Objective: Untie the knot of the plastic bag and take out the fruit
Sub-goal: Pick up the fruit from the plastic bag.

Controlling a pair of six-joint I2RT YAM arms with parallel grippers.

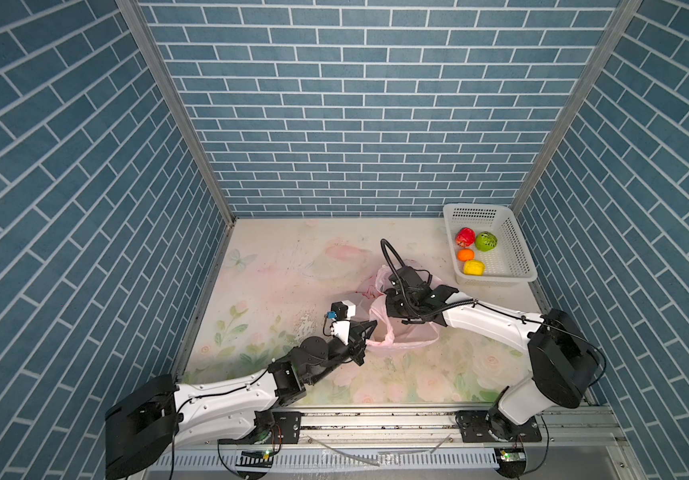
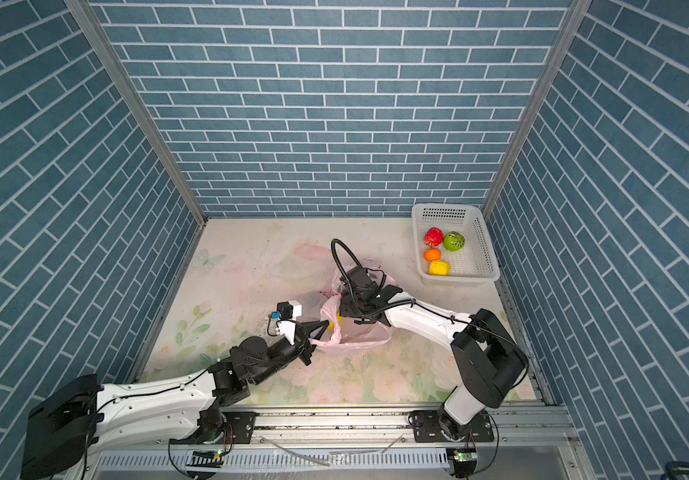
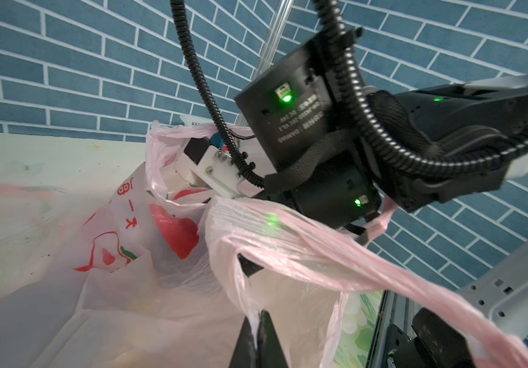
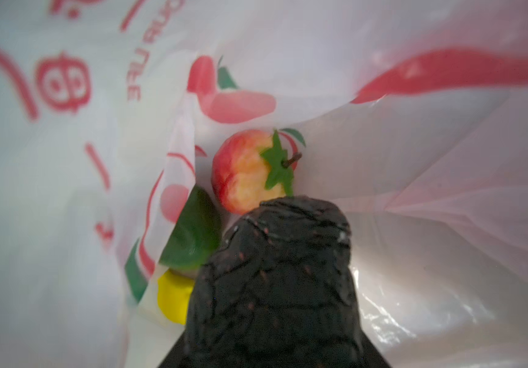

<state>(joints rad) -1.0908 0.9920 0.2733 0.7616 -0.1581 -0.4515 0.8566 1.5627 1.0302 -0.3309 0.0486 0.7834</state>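
Observation:
The pale pink plastic bag (image 1: 378, 311) (image 2: 331, 308) lies open mid-table, and no knot shows in any view. My left gripper (image 1: 369, 325) (image 3: 261, 313) is shut on a fold of the bag's rim (image 3: 249, 299) and holds it up. My right gripper (image 4: 273, 350) reaches inside the bag, its fingertips hidden from both top views, and is shut on a dark brown scaly fruit (image 4: 275, 270). Beyond it in the bag (image 4: 415, 223) lie a red-yellow apple (image 4: 246, 169), a green fruit (image 4: 192, 235) and a yellow fruit (image 4: 173, 296).
A white perforated basket (image 1: 517, 249) (image 2: 484, 245) stands at the back right with red (image 1: 464, 237), green (image 1: 486, 242), orange (image 1: 465, 254) and yellow (image 1: 474, 267) fruit in it. Blue brick walls close in three sides. A metal rail runs along the front edge.

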